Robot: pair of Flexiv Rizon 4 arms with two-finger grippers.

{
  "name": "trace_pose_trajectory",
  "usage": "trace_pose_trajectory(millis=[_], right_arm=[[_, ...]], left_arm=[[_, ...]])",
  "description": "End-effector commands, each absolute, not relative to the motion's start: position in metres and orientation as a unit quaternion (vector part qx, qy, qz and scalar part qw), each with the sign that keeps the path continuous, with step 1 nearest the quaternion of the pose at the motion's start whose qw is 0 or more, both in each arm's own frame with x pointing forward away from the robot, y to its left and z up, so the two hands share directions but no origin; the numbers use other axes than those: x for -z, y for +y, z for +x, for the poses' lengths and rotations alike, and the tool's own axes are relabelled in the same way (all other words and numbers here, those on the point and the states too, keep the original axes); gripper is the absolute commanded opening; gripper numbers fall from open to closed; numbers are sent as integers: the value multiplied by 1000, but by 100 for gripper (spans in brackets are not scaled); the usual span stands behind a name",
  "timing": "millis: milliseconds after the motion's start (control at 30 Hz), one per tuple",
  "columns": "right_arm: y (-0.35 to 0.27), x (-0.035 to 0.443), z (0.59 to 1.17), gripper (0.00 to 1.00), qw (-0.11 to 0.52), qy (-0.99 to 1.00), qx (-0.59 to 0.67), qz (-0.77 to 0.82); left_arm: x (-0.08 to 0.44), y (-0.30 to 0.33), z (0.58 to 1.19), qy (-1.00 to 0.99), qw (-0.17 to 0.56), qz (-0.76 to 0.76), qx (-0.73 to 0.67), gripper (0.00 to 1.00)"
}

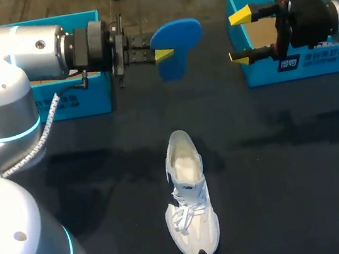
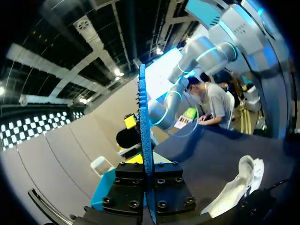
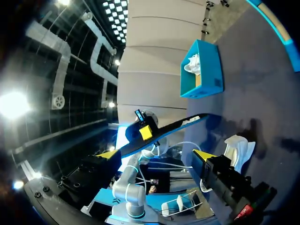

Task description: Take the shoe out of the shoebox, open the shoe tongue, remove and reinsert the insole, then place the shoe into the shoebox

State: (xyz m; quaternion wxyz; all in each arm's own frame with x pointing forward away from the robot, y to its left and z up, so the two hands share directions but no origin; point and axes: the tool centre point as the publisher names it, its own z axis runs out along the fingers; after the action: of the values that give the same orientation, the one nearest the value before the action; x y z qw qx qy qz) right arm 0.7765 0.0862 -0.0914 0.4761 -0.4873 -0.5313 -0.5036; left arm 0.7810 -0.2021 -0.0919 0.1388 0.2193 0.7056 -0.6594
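The white shoe [image 1: 190,200] lies on the black table, toe toward the front edge, laces loose and mouth open. It also shows below my left gripper as the shoe [image 2: 239,183] and beyond my right gripper as the shoe [image 3: 236,147]. Held in the air above the table's far middle is the blue insole [image 1: 176,46], with my left gripper [image 1: 160,55] shut on its edge. Edge-on, the insole [image 2: 144,126] stands between the left gripper [image 2: 147,166] fingers. My right gripper [image 1: 239,37] stands open just right of the insole, nothing between its fingers. From the right gripper [image 3: 154,154], the insole [image 3: 168,131] lies ahead.
A blue shoebox [image 1: 78,93] stands at the back left behind my left arm, seen with white paper inside as the box [image 3: 201,70]. A second blue shoebox [image 1: 313,64] stands at the back right behind my right gripper.
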Motion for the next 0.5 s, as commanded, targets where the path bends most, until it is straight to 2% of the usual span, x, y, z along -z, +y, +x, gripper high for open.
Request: trace_pose_trajectory(millis=[33,133,500], right_arm=[[87,92,777,100,476,-531,503,-488],[87,92,777,100,476,-531,503,-488],[87,92,777,100,476,-531,503,-488]], left_arm=[[89,-203,785,742,15,148,654,0],[89,-203,785,742,15,148,654,0],[105,-198,783,695,-259,-150,654,0]])
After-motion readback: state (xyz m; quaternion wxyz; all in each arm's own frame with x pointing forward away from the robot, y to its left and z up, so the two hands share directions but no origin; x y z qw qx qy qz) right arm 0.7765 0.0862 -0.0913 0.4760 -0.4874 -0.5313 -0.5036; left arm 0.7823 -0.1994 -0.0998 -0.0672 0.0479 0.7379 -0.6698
